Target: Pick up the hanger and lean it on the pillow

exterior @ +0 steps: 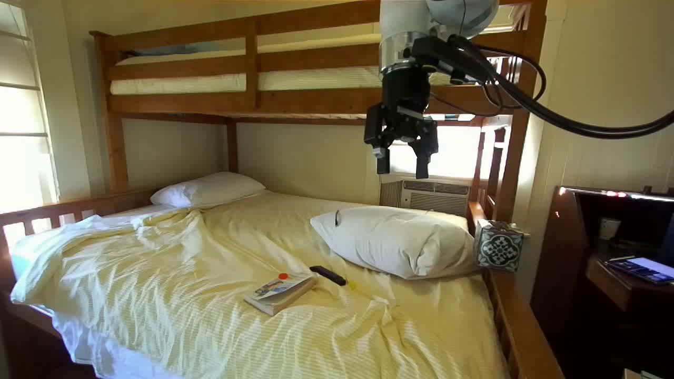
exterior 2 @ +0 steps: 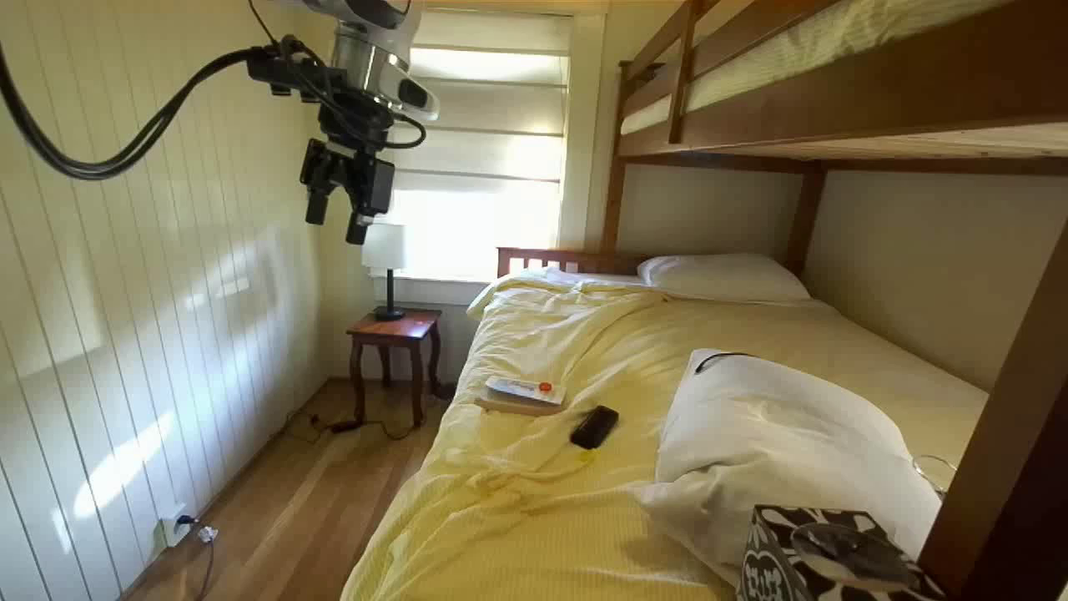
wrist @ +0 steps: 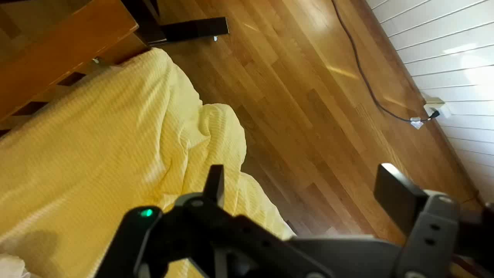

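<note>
While the gripper (exterior: 403,167) gapes wide, rumpled yellow bedding (exterior: 210,263), wooden bunk bed (exterior: 310,100), panelled wall (exterior 2: 167,275)

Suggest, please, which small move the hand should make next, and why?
Probably move the open, empty hand toward the puffy pillow without descending: the wrist view shows bedcover and floorboards, not the possible hanger, a dark curve near the pillow's corner.

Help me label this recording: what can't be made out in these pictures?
Dark curve on the large pillow: too small in both exterior views to confirm as the hanger.
Book: any title too small in both exterior views.
Patterned box: cut off by the bottom edge in an exterior view.
Yellow bedding: partly behind the fingers, wrist view.
White patch: cut off by the wrist view's lower-left corner.
</note>
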Controlling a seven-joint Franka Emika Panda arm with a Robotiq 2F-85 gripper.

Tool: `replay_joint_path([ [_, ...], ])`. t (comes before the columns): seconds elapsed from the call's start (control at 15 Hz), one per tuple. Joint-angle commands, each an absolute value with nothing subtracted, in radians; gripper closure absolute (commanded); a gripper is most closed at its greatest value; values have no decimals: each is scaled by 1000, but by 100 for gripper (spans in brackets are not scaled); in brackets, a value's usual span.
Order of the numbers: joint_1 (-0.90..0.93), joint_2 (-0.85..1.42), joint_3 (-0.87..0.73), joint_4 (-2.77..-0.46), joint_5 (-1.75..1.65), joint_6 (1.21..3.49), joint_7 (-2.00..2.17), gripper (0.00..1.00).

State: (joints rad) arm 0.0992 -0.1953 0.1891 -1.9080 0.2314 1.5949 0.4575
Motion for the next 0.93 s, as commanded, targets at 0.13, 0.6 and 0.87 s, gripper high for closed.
replay_joint_path([
  [0.13, 103, -180, 179, -1886, 243, 1557, 453, 0],
  [0.6, 104, -190, 180, -1904, 232, 1560, 435, 0],
  [0.87, 104, -190, 180, -1904, 232, 1560, 434, 0],
])
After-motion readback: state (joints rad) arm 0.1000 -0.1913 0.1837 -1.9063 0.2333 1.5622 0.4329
